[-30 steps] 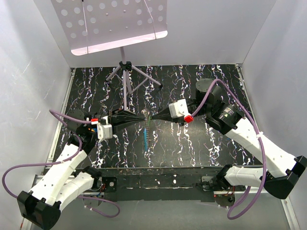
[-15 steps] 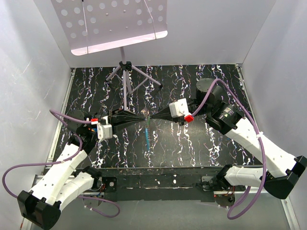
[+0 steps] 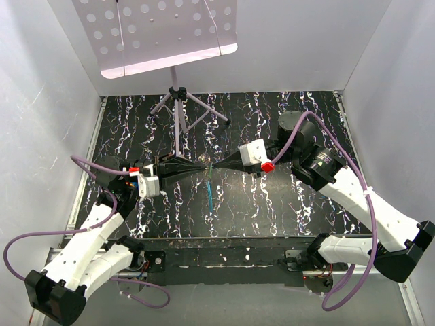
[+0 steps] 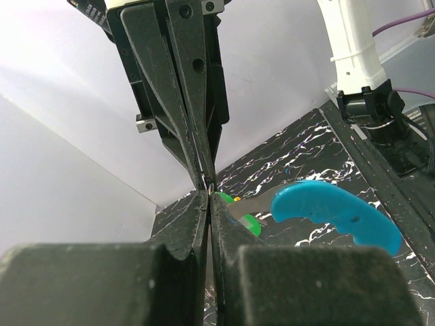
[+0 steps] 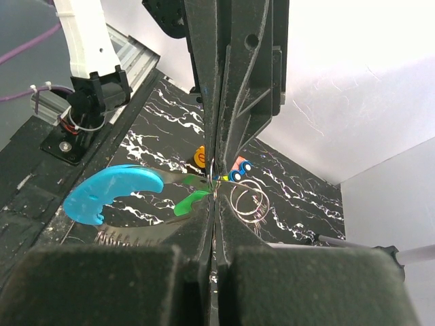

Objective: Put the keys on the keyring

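Observation:
Both grippers meet tip to tip above the middle of the table. My left gripper (image 3: 206, 165) is shut on the thin silvery keyring (image 4: 204, 180), and the light-blue part of a key hangs below the tips. The light-blue part shows large in the left wrist view (image 4: 333, 210) and in the right wrist view (image 5: 109, 193). My right gripper (image 3: 215, 165) is shut on the green-headed key (image 5: 189, 204), its toothed blade pointing away to the lower left. The green head (image 4: 250, 223) sits just behind my left fingertips. The exact contact between key and ring is hidden by the fingers.
A purple tripod stand (image 3: 178, 102) with a perforated plate rises at the back of the black marbled table (image 3: 285, 197). Two loose silvery rings (image 5: 249, 201), an orange piece (image 5: 199, 156) and a small blue and orange item (image 5: 239, 168) lie on the table beneath the grippers.
The hanging blue part of the key has swung slightly to the right under the tips. Both arms have stayed almost still with their jaws shut.

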Tool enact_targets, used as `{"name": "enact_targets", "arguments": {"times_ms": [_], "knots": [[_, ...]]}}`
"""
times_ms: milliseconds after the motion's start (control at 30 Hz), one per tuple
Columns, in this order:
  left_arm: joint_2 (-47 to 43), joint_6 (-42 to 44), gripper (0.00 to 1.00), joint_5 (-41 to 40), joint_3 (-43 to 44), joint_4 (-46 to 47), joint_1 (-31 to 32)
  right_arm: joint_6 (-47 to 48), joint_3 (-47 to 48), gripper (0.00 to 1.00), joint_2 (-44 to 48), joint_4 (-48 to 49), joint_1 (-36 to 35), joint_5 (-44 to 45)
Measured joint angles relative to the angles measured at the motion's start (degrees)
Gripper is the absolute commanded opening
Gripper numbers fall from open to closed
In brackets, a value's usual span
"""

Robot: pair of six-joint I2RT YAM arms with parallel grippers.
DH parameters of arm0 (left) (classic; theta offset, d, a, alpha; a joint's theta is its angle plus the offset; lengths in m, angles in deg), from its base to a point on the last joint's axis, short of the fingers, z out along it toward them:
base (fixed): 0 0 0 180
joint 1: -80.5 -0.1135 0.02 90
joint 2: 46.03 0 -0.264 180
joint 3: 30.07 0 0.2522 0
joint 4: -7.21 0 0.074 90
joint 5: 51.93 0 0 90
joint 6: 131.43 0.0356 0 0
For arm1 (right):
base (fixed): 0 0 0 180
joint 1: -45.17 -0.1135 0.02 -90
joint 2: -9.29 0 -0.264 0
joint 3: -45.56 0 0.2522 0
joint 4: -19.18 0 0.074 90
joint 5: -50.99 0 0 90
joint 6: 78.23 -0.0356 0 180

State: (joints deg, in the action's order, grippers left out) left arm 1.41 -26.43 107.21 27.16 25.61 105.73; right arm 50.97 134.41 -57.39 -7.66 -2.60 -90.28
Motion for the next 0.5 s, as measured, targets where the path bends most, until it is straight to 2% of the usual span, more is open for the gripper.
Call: {"name": "enact_targets", "arguments": {"times_ms": [500], "knots": [[-0.20, 0.39, 0.00, -1.09, 0.00, -0.46, 0.00, 0.02, -0.24, 0.01, 0.50, 0.00, 0.00, 0.57]]}}
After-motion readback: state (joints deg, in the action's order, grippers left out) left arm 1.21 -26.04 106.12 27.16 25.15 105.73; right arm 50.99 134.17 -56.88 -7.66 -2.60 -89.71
